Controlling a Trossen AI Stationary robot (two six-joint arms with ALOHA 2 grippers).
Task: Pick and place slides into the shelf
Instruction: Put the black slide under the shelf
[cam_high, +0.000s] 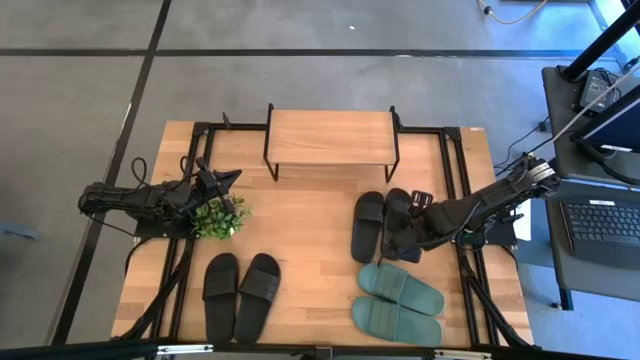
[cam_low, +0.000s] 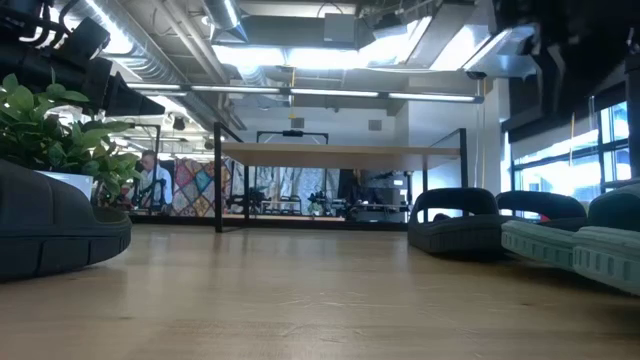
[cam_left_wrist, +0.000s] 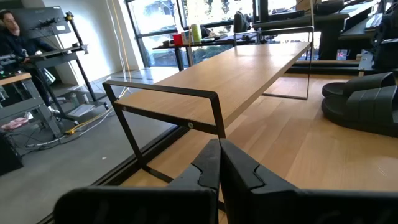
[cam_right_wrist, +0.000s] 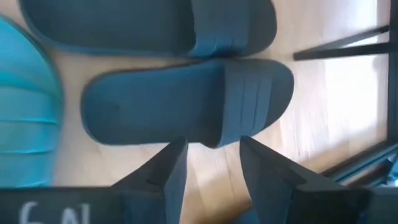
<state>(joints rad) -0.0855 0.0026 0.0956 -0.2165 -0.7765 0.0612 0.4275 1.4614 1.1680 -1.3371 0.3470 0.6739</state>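
The shelf (cam_high: 330, 140) stands at the table's far middle, a light plank on black legs. A black pair of slides (cam_high: 368, 225) lies right of centre. My right gripper (cam_right_wrist: 214, 146) is open and points steeply down over the right-hand black slide (cam_right_wrist: 186, 109), its fingers apart above that slide's side edge by the strap (cam_right_wrist: 249, 99). A green pair (cam_high: 398, 300) lies at the near right and another black pair (cam_high: 240, 295) at the near left, all soles down. My left gripper (cam_left_wrist: 219, 155) is shut and level at the left, facing the shelf (cam_left_wrist: 249, 74).
A small green plant (cam_high: 220, 215) stands just in front of the left arm. Black frame rails (cam_high: 455, 170) run along the table's right side near the right arm. Bare wood lies between the shelf and the slides.
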